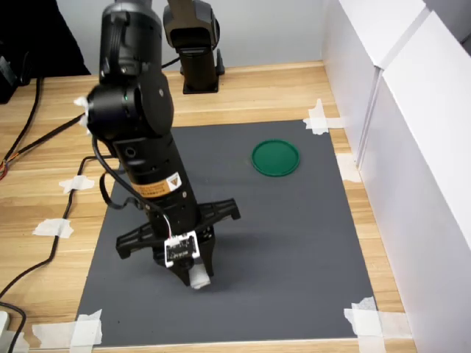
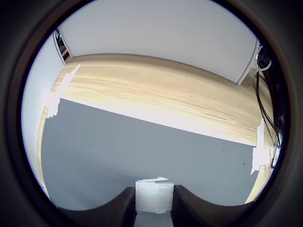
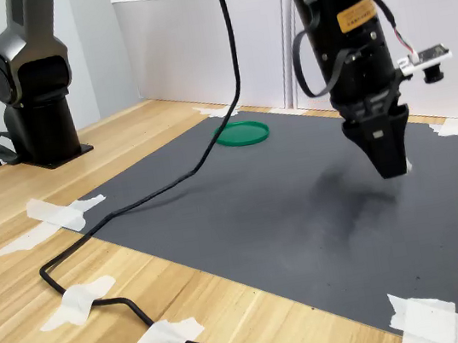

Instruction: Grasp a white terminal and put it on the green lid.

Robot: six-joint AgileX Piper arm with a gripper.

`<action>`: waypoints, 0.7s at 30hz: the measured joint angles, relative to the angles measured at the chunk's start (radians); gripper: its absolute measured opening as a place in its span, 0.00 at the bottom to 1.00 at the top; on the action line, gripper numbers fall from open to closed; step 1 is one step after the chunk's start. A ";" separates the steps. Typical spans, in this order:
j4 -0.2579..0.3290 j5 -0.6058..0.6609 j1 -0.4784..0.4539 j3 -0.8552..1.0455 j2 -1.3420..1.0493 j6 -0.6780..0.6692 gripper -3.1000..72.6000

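In the first exterior view, black cables (image 1: 29, 132) run over the wooden counter (image 1: 44, 198) at the first exterior view's left, past strips of white tape (image 1: 53, 228) that pin down a dark grey mat (image 1: 294, 243). Further right stands the black arm (image 1: 140, 147), leaning down over the near part of the mat. Its tool (image 1: 197, 278) is clamped on the white terminal (image 1: 199, 280), a small pale block that peeks out between the tips, just above the mat or touching it; which of the two I cannot tell. The wrist view shows the same hold: the terminal (image 2: 153, 196) sits squeezed between the two dark fingers (image 2: 124, 208). Right of the arm and farther back, the green lid (image 1: 276, 158) lies flat on the mat, well apart from the tool. A white wall (image 1: 412, 147) closes off the first exterior view's right.

In the second exterior view, a second black arm base (image 3: 31, 89) stands on the counter at the second exterior view's left, the lid (image 3: 241, 133) lies in the middle distance, and the tool (image 3: 390, 166) points down at the mat on the second exterior view's right
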 joint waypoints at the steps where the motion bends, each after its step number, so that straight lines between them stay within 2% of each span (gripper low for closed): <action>1: 0.000 0.005 0.000 0.011 -0.021 0.002 0.40; 13: 0.004 0.030 0.016 0.368 -0.381 0.003 0.40; 21: 0.007 0.031 0.196 0.577 -0.548 -0.038 0.40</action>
